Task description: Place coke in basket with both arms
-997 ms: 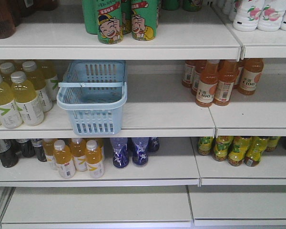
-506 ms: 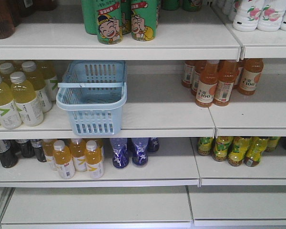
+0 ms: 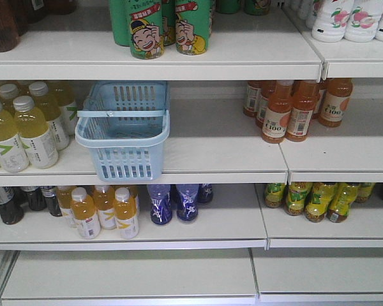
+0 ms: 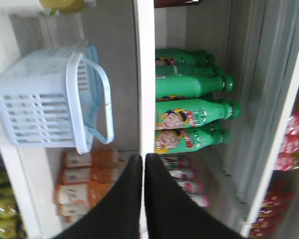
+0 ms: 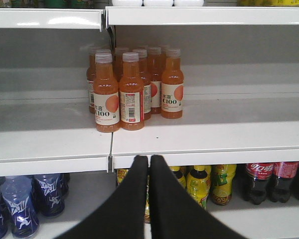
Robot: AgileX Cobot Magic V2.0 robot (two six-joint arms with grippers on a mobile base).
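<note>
My left gripper and right gripper both have their tips pressed together, holding nothing, I think because there is nothing to grab yet. The basket sits open side up at the front of the shelf, easy to reach. I can see the red coke, dark cola bottles with red labels low down.

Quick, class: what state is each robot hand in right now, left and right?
Left hand: closed, holding nothing.
Right hand: closed, holding nothing.
</note>
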